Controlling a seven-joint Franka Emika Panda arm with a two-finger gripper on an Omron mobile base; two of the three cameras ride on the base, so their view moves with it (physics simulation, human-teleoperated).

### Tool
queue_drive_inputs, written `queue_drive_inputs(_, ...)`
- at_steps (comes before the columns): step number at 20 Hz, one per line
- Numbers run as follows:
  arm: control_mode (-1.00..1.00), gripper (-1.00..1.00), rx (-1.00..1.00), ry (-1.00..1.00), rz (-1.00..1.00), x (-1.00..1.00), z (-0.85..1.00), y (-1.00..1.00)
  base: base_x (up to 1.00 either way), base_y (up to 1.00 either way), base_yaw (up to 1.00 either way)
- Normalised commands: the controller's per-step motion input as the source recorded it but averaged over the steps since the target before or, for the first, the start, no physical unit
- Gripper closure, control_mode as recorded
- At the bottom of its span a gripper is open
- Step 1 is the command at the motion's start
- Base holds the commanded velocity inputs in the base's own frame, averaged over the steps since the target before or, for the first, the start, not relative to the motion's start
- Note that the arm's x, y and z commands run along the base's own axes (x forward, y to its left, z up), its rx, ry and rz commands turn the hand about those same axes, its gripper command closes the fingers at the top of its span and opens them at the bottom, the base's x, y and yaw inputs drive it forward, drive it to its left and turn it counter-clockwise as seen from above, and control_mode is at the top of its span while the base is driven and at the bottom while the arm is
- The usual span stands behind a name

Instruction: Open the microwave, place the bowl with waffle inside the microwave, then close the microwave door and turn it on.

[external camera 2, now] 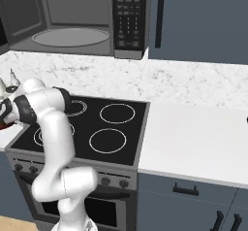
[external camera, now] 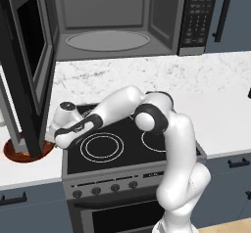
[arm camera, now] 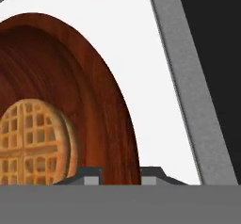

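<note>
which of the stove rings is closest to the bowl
The front-left ring of the stove; the bowl sits on the counter just left of it, the other rings farther right or back.

Claw [arm camera: 120,177] is sitting right over the bowl [arm camera: 101,100] rim, one fingertip [arm camera: 91,176] on each side. Waffle [arm camera: 35,143] is lying inside, stove edge is running past the outer fingertip.
</note>
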Motion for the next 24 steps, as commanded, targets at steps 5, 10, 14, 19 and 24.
queue_drive_inputs(5,-1.0,1.0,0.24,0.0,-0.18,-0.06,0.79,-0.99,0.0,0.0,0.0)
queue_drive_inputs(10,-1.0,1.0,0.21,0.03,-0.15,-0.28,0.87,-1.0,0.0,0.0,0.0)
queue_drive_inputs(14,-1.0,1.0,0.05,0.04,-0.12,-0.22,1.0,-1.0,0.0,0.0,0.0)
queue_drive_inputs(19,-1.0,1.0,-0.05,0.05,-0.1,-0.37,1.0,-1.0,0.0,0.0,0.0)
queue_drive_inputs(24,-1.0,1.0,-0.18,0.0,-0.08,-0.63,1.0,-1.0,0.0,0.0,0.0)
